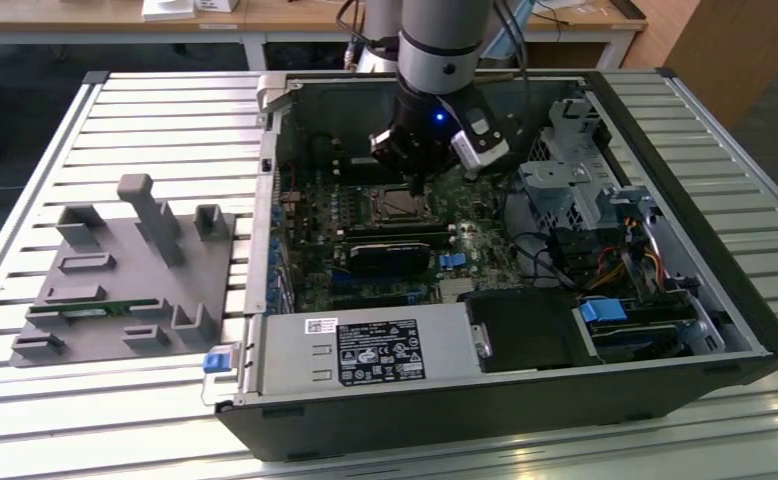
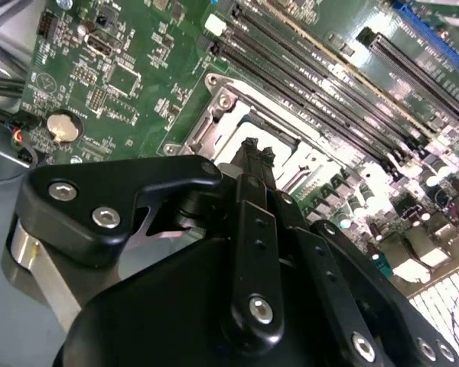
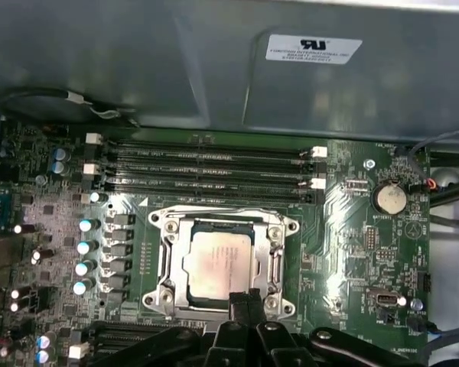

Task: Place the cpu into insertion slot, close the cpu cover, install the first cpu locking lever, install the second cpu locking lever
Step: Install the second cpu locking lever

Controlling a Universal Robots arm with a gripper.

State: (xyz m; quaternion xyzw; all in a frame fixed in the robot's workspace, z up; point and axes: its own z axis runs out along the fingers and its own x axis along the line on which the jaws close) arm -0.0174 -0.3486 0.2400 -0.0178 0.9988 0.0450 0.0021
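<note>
An open computer case [image 1: 656, 130] lies on its side on a slatted metal bench [image 1: 149, 120], and inside it sit a green motherboard [image 1: 312, 235], a silver power supply box [image 1: 362, 352] along the near wall, and drive cages with bundled cables toward the exterior view's right. The arm reaches down into the case, and its gripper [image 1: 420, 187] hangs just above the processor socket near the middle of the board. In the first wrist view the cpu [image 3: 219, 264] lies flat in the socket, its dull metal top showing through the open middle of the cpu cover [image 3: 170, 264], which lies down flat around it. The gripper [image 3: 245, 300] has its black fingers pressed together with nothing between them, and their tips stand at the edge of the socket frame; the second wrist view shows the same closed tips [image 2: 253, 155] over the socket. Four long memory slots [image 3: 206, 168] run beside the socket. On the bench, toward the exterior view's left of the case, rests a grey holder tray [image 1: 122, 290] with upright posts.
</note>
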